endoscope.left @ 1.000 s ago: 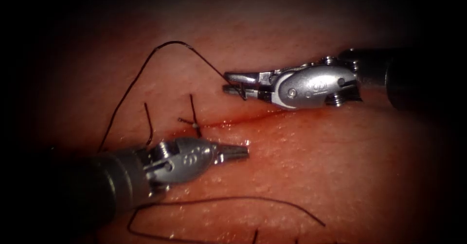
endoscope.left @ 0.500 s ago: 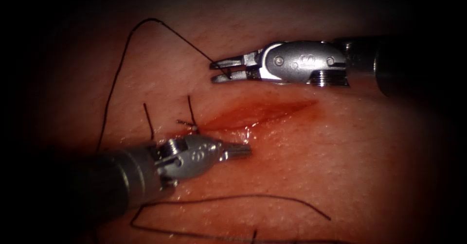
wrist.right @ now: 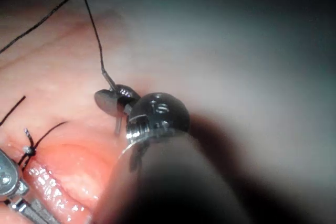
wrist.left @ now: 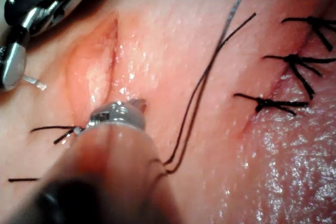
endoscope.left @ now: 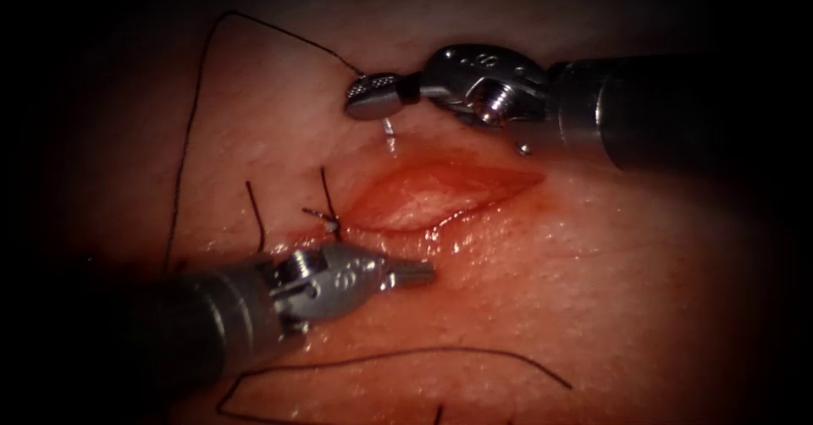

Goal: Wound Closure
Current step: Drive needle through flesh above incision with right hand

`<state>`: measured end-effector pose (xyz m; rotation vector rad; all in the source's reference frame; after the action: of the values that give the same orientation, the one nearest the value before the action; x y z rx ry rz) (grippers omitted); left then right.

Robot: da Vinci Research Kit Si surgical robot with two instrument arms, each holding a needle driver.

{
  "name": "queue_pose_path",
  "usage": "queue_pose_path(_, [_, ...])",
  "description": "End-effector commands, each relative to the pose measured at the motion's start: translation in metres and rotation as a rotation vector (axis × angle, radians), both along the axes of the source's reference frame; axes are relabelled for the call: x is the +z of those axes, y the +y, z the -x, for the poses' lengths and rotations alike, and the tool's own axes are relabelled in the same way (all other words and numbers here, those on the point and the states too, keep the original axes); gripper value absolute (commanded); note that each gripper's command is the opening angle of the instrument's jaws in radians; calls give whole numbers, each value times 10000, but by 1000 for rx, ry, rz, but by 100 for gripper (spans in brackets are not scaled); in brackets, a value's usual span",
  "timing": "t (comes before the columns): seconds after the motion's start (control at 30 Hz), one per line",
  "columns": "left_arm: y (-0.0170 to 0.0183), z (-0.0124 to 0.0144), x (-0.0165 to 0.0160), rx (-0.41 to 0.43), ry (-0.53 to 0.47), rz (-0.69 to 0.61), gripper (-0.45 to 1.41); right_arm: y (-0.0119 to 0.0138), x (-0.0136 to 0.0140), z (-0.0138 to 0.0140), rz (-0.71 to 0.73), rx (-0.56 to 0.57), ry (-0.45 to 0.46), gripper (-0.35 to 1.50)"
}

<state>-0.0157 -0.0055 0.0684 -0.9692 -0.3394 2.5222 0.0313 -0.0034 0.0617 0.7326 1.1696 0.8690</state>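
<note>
We see the right tool [endoscope.left: 373, 96] above the cut [endoscope.left: 423, 196], jaws clamped on the needle [endoscope.left: 388, 133]. It's gripped near the thread end, and a short bright piece pokes down out of the jaws toward the upper lip of the cut. The needle tip isn't in the tissue [endoscope.left: 593, 289] as far as we can tell; it hangs just over the surface. In the right wrist view the same grip shows: jaws closed flat on the needle [wrist.right: 116, 124], thread [wrist.right: 92, 30] leaving from the top of the jaws.

The thread [endoscope.left: 190, 120] runs up and left from the right tool, arcs over, then drops down the left side of the tissue to the left tool's shaft.

The left tool [endoscope.left: 411, 273] lies below the cut w/ jaws closed, holding nothing we can make out, tip resting at the lower lip, which gapes open and is wet w/ red fluid [endoscope.left: 440, 234].

At the cut's left end sits a tied stitch [endoscope.left: 330, 220] w/ short cut ends (a loose strand [endoscope.left: 423, 353] also curves across the tissue below the left tool). The left wrist view shows the left tool [wrist.left: 121, 115] at the cut's edge and three more finished stitches [wrist.left: 294, 64] further off.
</note>
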Motion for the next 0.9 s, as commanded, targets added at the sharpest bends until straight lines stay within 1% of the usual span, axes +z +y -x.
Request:
queue_pose_path(0.03, [2,5,5,0,-1,2,-45,7,2,-8,-19,16,-1,-35])
queue_pose_path(0.1, [2,5,5,0,-1,2,-45,7,1,-7,-58,51,-3,-35])
queue_pose_path(0.13, [2,5,5,0,-1,2,-45,8,1,-6,-106,81,5,-35])
queue_pose_path(0.23, [2,5,6,2,2,1,-45,9,1,-8,-146,94,12,-35])
queue_pose_path(0.3, [2,5,6,2,1,0,-45,7,1,-10,-225,90,39,-35])
queue_pose_path(0.47, [2,5,6,3,1,0,-45,0,2,-13,-380,62,112,-35])
queue_pose_path(0.57, [3,1,5,4,1,0,-45,-11,3,-21,-568,11,181,-35])
queue_pose_path(0.63, [4,0,4,5,0,-1,-45,-17,2,-24,-621,-15,194,-35])
queue_pose_path(0.77, [5,-1,4,6,0,-2,-45,-25,-1,-28,-712,-30,198,-35])
queue_pose_path(0.8, [5,-1,4,6,0,-2,-45,-31,-4,-28,-756,-45,194,-35])
queue_pose_path(0.9, [5,-1,4,8,1,-4,-45,-40,-8,-28,-793,-69,198,-35])
